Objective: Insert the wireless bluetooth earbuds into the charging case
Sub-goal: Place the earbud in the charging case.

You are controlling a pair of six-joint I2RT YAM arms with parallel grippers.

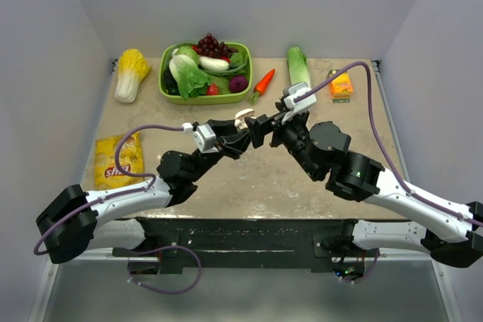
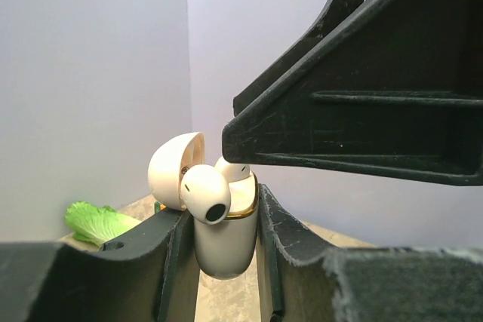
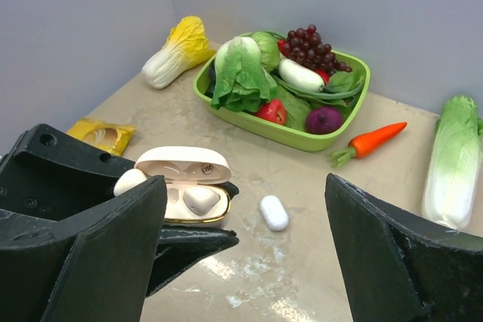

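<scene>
My left gripper point(image 2: 225, 225) is shut on the charging case point(image 2: 226, 243) and holds it upright above the table, with its lid point(image 2: 170, 171) hinged open. One earbud point(image 2: 205, 194) sticks out over the case's near rim, tilted. A second earbud point(image 2: 235, 170) sits lower in the case. In the right wrist view the case point(image 3: 215, 213) shows one earbud point(image 3: 200, 199) seated and the other point(image 3: 130, 181) at its left end. My right gripper point(image 3: 245, 186) is open and empty, with one finger point(image 2: 355, 111) right above the case. In the top view the two grippers meet at the table's middle: left point(image 1: 238, 136), right point(image 1: 260, 127).
A small white oval object point(image 3: 274, 213) lies on the table beside the case. A green tray point(image 1: 205, 99) of vegetables stands at the back. Around it lie a yellow cabbage point(image 1: 130, 75), a carrot point(image 1: 263, 83), a long green cabbage point(image 1: 298, 65), an orange box point(image 1: 341, 84) and a yellow snack bag point(image 1: 118, 160).
</scene>
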